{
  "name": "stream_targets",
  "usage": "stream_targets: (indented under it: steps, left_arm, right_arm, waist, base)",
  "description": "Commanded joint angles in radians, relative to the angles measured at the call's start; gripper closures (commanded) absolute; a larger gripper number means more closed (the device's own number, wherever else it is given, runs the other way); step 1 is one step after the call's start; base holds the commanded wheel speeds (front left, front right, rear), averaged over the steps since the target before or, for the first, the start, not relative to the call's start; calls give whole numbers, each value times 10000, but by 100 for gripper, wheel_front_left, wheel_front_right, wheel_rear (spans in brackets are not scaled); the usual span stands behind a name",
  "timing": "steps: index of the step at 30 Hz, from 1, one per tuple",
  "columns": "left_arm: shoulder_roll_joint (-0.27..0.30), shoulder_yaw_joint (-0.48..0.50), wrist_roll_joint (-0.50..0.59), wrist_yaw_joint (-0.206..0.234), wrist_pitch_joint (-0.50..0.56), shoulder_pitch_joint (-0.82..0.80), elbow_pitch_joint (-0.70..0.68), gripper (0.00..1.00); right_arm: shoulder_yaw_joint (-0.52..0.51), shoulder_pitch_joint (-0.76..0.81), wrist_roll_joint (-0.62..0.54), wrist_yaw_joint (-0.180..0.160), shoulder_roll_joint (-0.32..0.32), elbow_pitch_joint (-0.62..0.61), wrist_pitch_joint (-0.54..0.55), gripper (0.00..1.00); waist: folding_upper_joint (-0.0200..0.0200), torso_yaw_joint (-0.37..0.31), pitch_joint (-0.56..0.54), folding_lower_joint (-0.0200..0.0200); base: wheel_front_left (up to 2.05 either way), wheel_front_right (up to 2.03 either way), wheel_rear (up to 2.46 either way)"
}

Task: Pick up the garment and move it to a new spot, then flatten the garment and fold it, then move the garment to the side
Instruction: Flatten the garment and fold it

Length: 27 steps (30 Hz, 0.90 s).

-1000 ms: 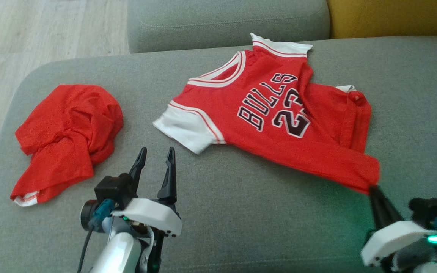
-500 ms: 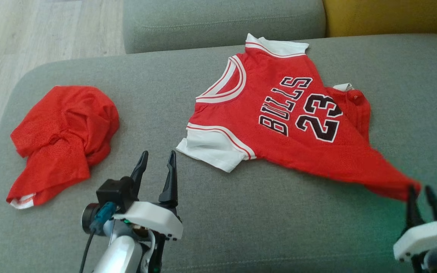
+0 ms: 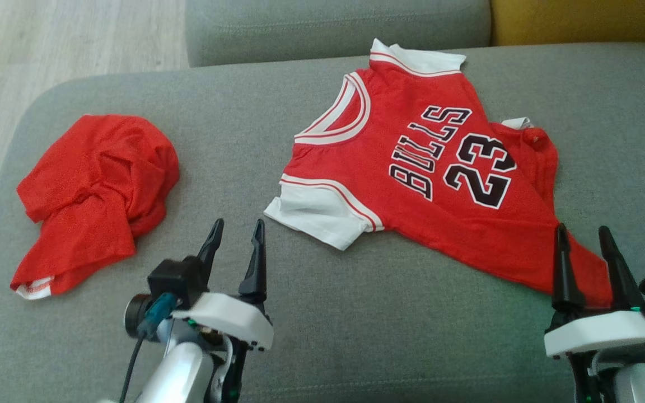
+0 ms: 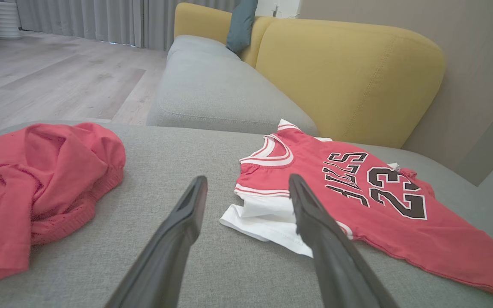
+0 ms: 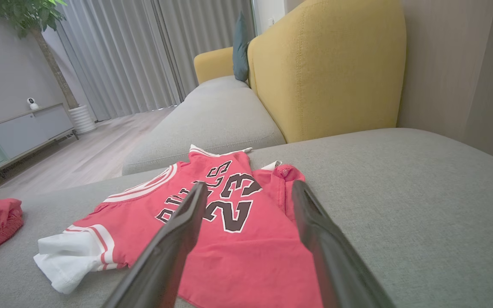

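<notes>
We flatten the red basketball jersey with white trim (image 3: 440, 184) on the grey fabric sofa seat (image 3: 322, 336).
It lies right of centre, far sleeve bunched. Our right gripper (image 3: 583, 229), jaws wide and empty, hovers over its near hem; our left gripper (image 3: 238, 224), equally wide, waits left of it. Best tug opposite edges gently outward.

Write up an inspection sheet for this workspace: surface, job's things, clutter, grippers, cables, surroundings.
Surface: grey sofa seat, with bare fabric in front of both arms.
Job's things: red Bulls jersey, print up and mostly spread, its far right side bunched.
Clutter: crumpled red garment on the left, apart from the jersey.
Grippers: left gripper is open and holds nothing, over bare seat. Right gripper is open and holds nothing, at the jersey's near hem corner.
Cables: dark cable hangs from the left wrist.
Surroundings: yellow backrest, wooden floor, curtains.
</notes>
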Motion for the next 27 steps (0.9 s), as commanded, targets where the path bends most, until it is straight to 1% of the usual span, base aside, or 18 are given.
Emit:
stream_targets:
  steps: [1, 4, 8, 11, 12, 16, 21, 27]
  left_arm:
    - [26, 178, -29, -54, -122, -753, -170, 0]
    - [26, -68, 79, -173, -122, -1122, 305, 0]
    - [174, -442, 614, -246, 108, -2021, 1614, 0]
    - [270, -506, 872, -156, 355, -2784, 2705, 0]
    - [270, -506, 872, -156, 355, -2784, 2705, 0]
    - [392, -555, 1080, -103, 583, -3638, 4046, 0]
    - [447, -573, 1103, -173, 655, -4364, 5451, 0]
    - [403, -574, 1005, -301, 385, -4864, 6565, 0]
  right_arm:
    - [260, -399, 58, -7, -104, -330, -147, 0]
    - [279, -511, 25, -7, -104, -359, -103, 0]
    - [338, -684, -34, -7, -104, -459, -18, 0]
    - [389, -808, -31, -7, -104, -548, 2, 0]
    - [389, -808, -31, -7, -104, -548, 2, 0]
    - [465, -925, 20, -7, -104, -617, -7, 0]
    - [532, -1016, 71, -7, -104, -649, -53, 0]
    - [521, -1087, 88, -7, -104, -651, -90, 0]
  waist:
    - [0, 6, 147, 0]
    - [0, -66, 374, 0]
    - [0, -269, 739, 0]
    - [0, -467, 1011, 0]
    - [0, -467, 1011, 0]
    - [0, -720, 1280, 0]
    - [0, -980, 1483, 0]
    - [0, -1185, 1578, 0]
  base:
    - [0, 0, 0]
    - [0, 0, 0]
    - [0, 0, 0]
    - [0, 0, 0]
    - [0, 0, 0]
    - [0, 0, 0]
    - [0, 0, 0]
    - [0, 0, 0]
